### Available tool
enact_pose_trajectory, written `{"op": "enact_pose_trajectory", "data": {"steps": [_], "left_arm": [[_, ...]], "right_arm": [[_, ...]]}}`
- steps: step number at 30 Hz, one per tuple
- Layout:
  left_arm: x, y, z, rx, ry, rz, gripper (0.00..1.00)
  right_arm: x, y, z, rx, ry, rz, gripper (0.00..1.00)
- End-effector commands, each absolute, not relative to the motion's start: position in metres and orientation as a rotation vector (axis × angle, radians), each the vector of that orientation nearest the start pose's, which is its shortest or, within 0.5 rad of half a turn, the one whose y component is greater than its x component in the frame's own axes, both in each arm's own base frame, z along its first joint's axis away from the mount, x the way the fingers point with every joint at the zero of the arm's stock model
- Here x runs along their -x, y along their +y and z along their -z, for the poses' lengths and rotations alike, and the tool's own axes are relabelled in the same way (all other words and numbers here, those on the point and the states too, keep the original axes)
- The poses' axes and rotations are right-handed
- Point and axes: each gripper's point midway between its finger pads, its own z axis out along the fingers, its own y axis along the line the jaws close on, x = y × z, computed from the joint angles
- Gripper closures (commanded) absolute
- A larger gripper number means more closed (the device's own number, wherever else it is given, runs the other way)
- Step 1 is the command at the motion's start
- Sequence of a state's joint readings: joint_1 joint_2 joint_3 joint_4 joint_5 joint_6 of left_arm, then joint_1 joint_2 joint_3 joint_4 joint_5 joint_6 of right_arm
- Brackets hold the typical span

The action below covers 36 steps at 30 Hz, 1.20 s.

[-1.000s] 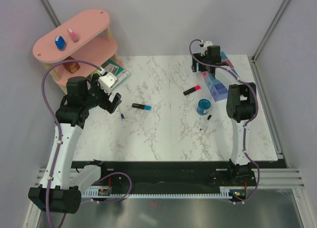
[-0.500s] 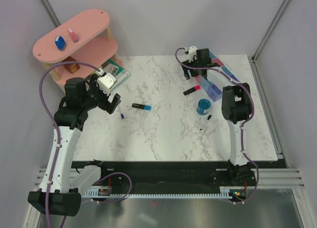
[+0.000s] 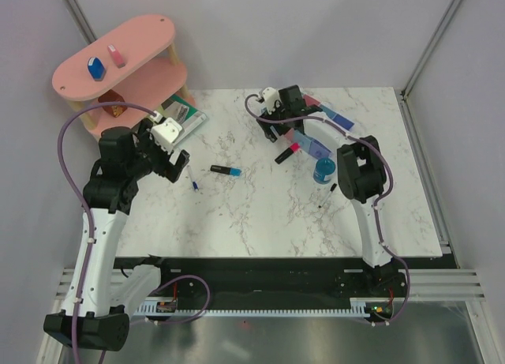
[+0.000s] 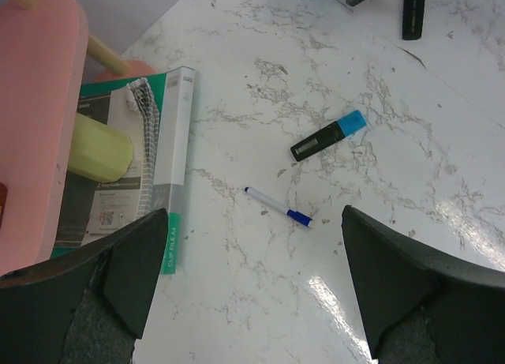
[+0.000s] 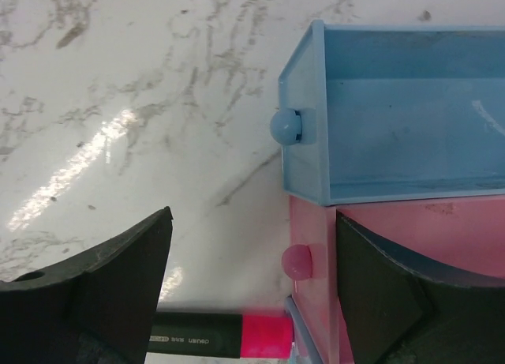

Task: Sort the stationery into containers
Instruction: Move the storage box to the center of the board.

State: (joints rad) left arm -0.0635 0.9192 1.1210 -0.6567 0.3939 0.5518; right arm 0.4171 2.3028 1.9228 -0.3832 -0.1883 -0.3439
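Observation:
The row of joined bins (image 3: 316,148) lies skewed at the back centre-right, partly under my right arm. My right gripper (image 3: 284,110) is open at the row's near end. In the right wrist view its jaws (image 5: 252,245) straddle the front wall of the pink bin (image 5: 410,245), beside the light blue bin (image 5: 402,111). The pink-capped marker (image 3: 286,151) (image 5: 221,336) touches the row. The teal pot (image 3: 323,172) and thin black pen (image 3: 327,197) lie nearby. My left gripper (image 3: 180,160) (image 4: 248,245) is open and empty above the table, near the blue-capped marker (image 3: 227,170) (image 4: 330,136).
A small white pen with a blue cap (image 3: 192,180) (image 4: 278,207) lies under the left gripper. The green-edged book (image 3: 183,111) (image 4: 134,166) and pink tiered shelf (image 3: 150,32) stand at the back left. Blue (image 3: 96,67) and pink (image 3: 116,56) erasers sit on the shelf.
My right gripper has swept left from the back right toward the centre. The bin row moved and turned with it, and the pink-capped marker was pushed left. The left arm barely moved.

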Motion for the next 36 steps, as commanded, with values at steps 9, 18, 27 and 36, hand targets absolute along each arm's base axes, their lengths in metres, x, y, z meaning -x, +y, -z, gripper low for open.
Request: {"op": "enact_pose_trajectory", "data": {"steps": [9,18,27,36], "left_arm": [[-0.278,-0.055,-0.300,-0.802,1.777,0.000,0.03],[-0.273,-0.050,-0.301,-0.776,1.775,-0.025,0.02],[-0.267,-0.050,-0.294,-0.766,1.781,-0.019,0.02],[-0.264,-0.054,-0.290,-0.759,1.788,0.017,0.03]], "right_arm": [[-0.472,0.357,-0.091,1.287,1.984,-0.400,0.15],[-0.430,0.386,-0.086,1.433,1.928,-0.432,0.15],[-0.403,0.375,-0.076,1.557,1.924,-0.370,0.14],[-0.387,0.355,-0.084,1.644,1.899,-0.324,0.14]]}}
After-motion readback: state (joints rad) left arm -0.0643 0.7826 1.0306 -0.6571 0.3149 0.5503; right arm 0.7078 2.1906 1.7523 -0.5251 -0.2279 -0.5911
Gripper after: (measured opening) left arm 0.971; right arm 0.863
